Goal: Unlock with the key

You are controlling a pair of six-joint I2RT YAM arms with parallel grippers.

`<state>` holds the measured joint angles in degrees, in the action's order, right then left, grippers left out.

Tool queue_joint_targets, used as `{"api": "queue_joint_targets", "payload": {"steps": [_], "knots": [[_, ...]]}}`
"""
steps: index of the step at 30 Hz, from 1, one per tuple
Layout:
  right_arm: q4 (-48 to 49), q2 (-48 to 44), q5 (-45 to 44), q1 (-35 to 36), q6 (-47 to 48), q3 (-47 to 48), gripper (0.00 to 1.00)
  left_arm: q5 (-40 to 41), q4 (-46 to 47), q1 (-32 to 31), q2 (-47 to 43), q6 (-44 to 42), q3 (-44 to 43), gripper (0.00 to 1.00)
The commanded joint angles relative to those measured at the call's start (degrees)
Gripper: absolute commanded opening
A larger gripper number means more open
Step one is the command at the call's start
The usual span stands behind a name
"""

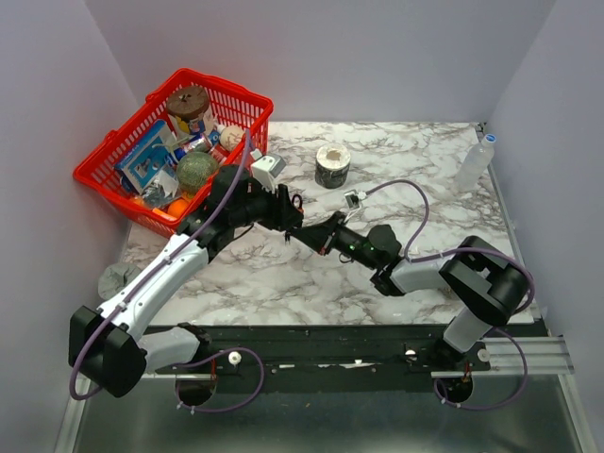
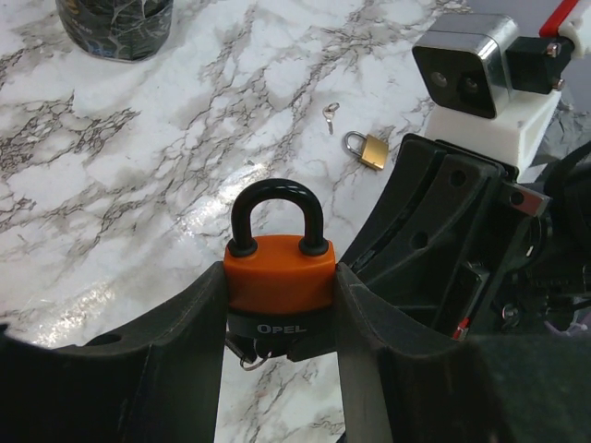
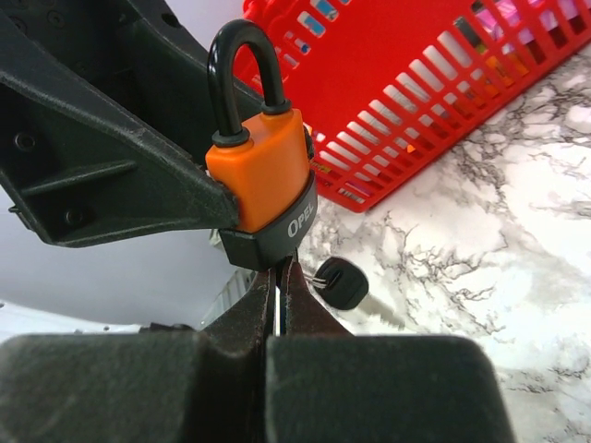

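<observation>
Marble table [image 2: 138, 185] spreads beneath both arms, which meet above it. The left claw [image 2: 280, 314] is clamped on the padlock [image 3: 263, 175]. Its fingers [image 2: 185, 323] squeeze the orange body from two sides, with the shackle [image 3: 240, 55] on top and closed. The right claw [image 3: 280, 281] is pressed together, its tips touching the padlock's black underside. The key [image 3: 343, 281] shows its black head just beside that underside, off to one side of the closed tips, on a small ring [image 3: 319, 277]. I cannot tell whether its blade is in the keyhole, or whether the tips pinch anything at all.

The main risk is a twist that turns nothing. If the key lies beside the tips and not between them, the right claw would only rub the padlock's base. A hard twist or upward push could also swivel the padlock in its two-sided hold, or pop it out towards the basket [image 3: 397, 101] behind it. The claws are touching close, so any sideways slip may knock them together. A brass lock [image 2: 371, 150] lies on the table beyond the padlock, well apart and out of harm.
</observation>
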<state>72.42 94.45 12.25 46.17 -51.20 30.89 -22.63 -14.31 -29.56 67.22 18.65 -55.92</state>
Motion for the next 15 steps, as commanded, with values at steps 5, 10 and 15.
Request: {"api": "queue_joint_targets", "payload": {"steps": [5,10,15], "knots": [[17.5,-2.1,-1.8,-4.2,-1.4,4.8,0.01,-16.8,-7.1,-1.2,-4.1,1.2,0.8,0.0],[18.1,-2.1,0.2,-4.4,-2.0,5.4,0.01,-18.9,-7.5,-1.1,-5.7,1.0,0.8,0.0],[17.1,-3.3,-1.3,-4.4,0.1,4.1,0.01,-11.1,-9.8,-1.1,-6.1,1.7,-0.2,0.0]]}}
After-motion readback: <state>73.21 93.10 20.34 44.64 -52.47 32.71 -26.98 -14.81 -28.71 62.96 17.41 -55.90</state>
